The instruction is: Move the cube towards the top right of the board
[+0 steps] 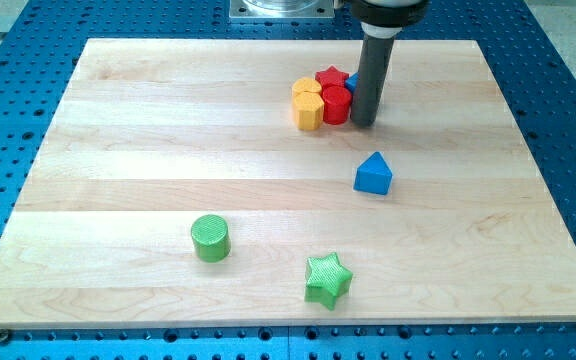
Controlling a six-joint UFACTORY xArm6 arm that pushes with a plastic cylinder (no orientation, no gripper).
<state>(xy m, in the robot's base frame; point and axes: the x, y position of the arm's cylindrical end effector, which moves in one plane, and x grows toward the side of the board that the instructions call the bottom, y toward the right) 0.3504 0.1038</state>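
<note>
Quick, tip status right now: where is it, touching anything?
My tip: no gripper, holds nothing; just right of the red cylinder, blue cube mostly hidden behind the rod; contact unclear.

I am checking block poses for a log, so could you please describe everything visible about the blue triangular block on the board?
The blue triangular block looks like a small solid prism of matte, faintly ribbed plastic, its apex pointing toward the view's top. It sits flat on the wooden board, right of centre, with bare wood all around it. Nothing touches it: my tip stands apart toward the view's top, beside the red cylinder.
</note>
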